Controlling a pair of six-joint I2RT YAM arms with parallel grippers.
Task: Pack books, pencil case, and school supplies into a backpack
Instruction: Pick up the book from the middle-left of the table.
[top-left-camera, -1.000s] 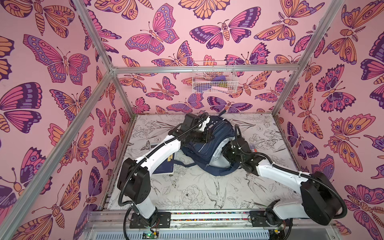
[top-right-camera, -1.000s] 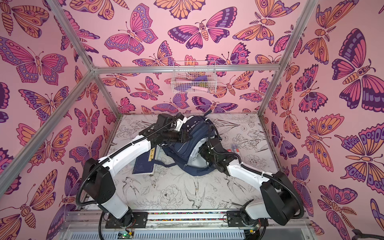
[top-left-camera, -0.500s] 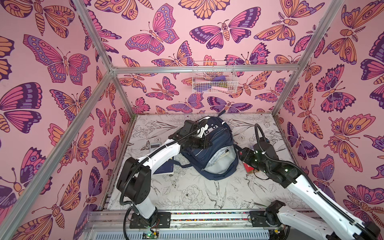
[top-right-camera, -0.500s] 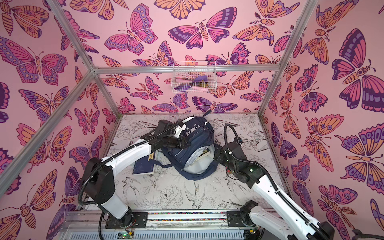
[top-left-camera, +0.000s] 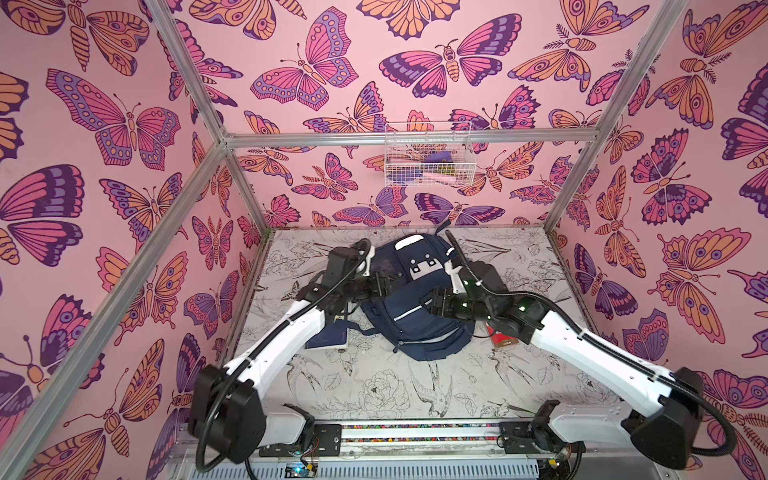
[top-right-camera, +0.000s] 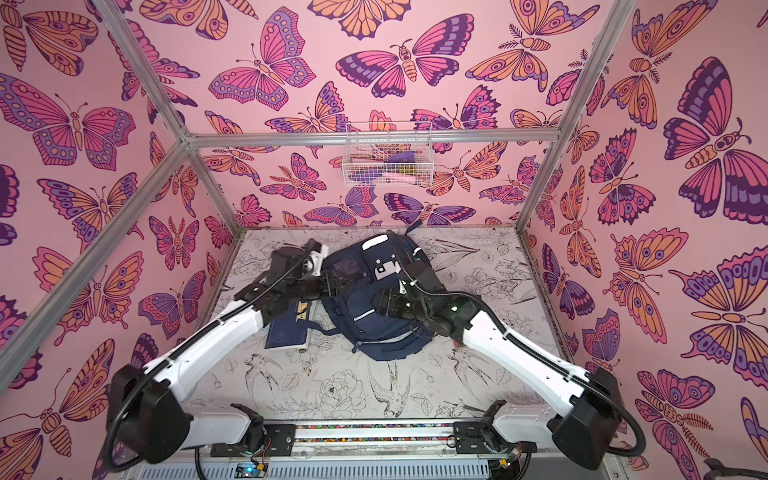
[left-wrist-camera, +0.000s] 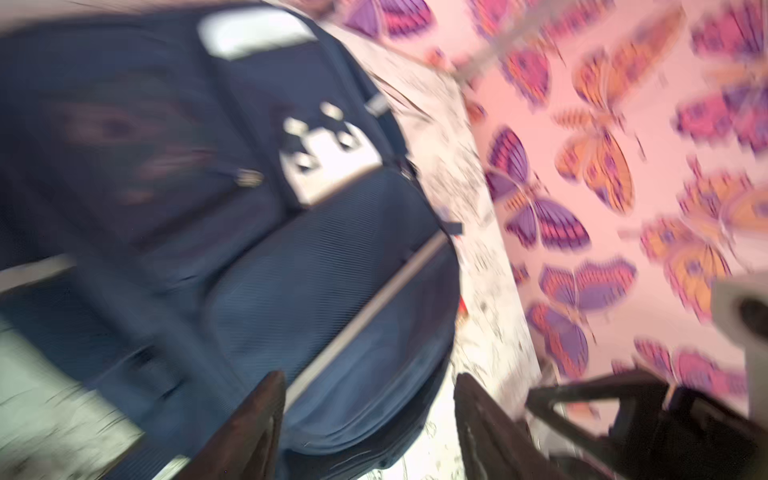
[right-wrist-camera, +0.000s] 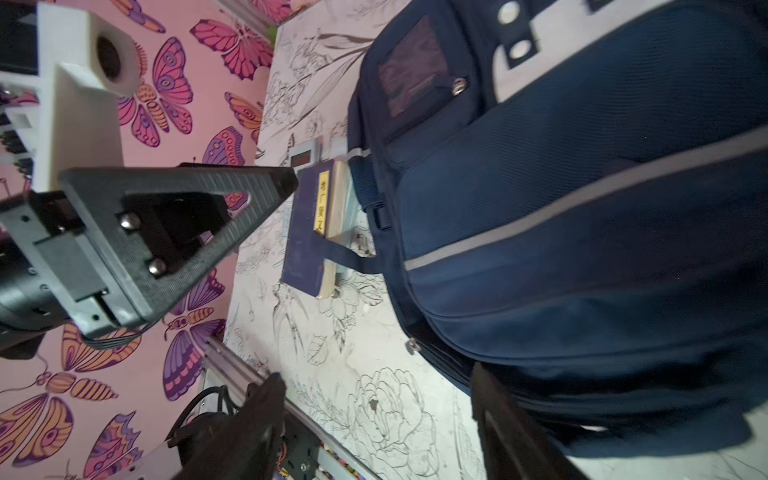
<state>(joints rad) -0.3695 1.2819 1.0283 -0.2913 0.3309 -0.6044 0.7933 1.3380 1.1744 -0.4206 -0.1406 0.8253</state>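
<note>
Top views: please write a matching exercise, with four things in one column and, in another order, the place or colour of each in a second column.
Things:
1. backpack
2. dark blue book
3. wire basket
4. small item under the right arm

Places or colours:
A. hangs on the back wall
B. red
C. middle of the table, front pockets up
D. flat on the table, a strap across it

Pairs: 1-C; 2-D; 3-A; 4-B

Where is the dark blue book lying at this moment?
In both top views the book lies just left of the backpack, partly beneath the left arm.
</note>
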